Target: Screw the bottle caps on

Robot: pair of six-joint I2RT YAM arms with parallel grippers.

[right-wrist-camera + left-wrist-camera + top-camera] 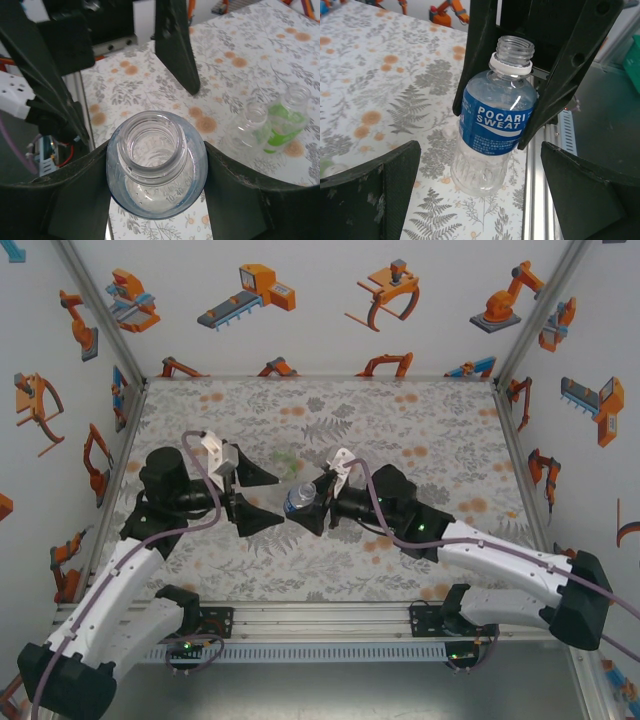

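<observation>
One bottle (495, 125) clamped in my right gripper (304, 505), frame centre, neck exposed for capping; left gripper (266, 497) spread wide, empty.

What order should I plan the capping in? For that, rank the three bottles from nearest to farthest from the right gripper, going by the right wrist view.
1. blue-label bottle: uncapped, clamped between the fingers of the right gripper.
2. colourless bottle: on the table, ahead and to the right.
3. green-labelled bottle: just behind the colourless one, farther right.
</observation>
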